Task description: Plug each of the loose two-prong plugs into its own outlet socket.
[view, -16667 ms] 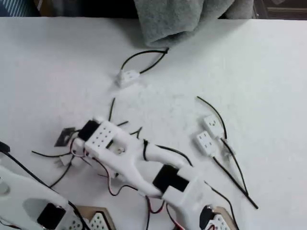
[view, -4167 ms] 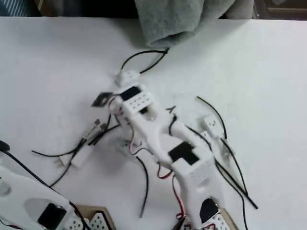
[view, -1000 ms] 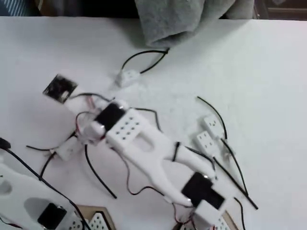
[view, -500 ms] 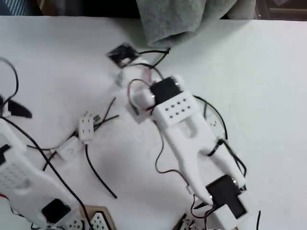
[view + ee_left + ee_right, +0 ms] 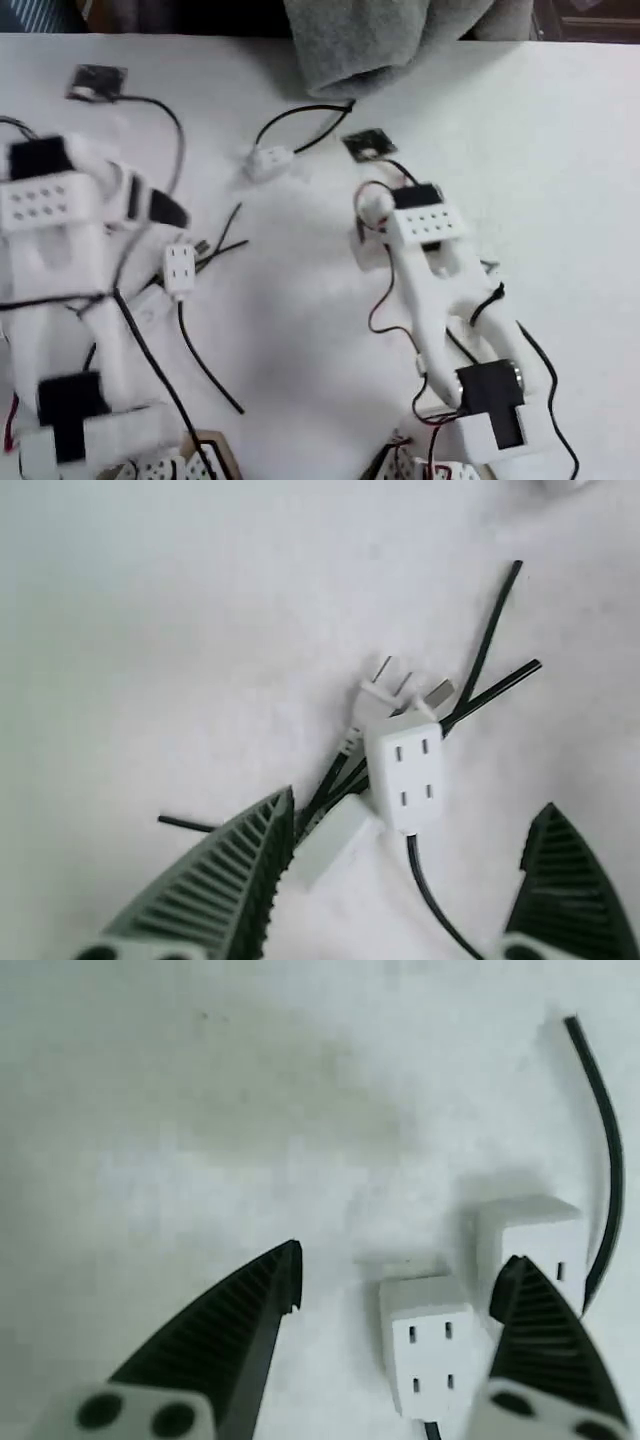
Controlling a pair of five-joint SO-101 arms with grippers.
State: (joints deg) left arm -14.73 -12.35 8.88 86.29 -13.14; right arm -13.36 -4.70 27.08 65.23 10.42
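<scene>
Jaws apart, the left gripper [image 5: 416, 802] hung over a two-prong plug [image 5: 386, 687] just beside an outlet socket [image 5: 404, 770], the right gripper [image 5: 404, 1258] over two other sockets [image 5: 428, 1340] — the plug likely light and skiddy, best pinched across its stiff body.

A white desk [image 5: 560, 150] is recorded. A grey cloth [image 5: 380, 40] is draped over its far edge. One outlet socket [image 5: 179, 268] is found among black cords [image 5: 205, 368], and a second outlet socket [image 5: 268, 160] nearer the cloth.

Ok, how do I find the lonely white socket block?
Start at the grey cloth draped over the white table. Right by it lies a small white socket block with a black cord arching off it. It lies alone, no block beside it.
</scene>
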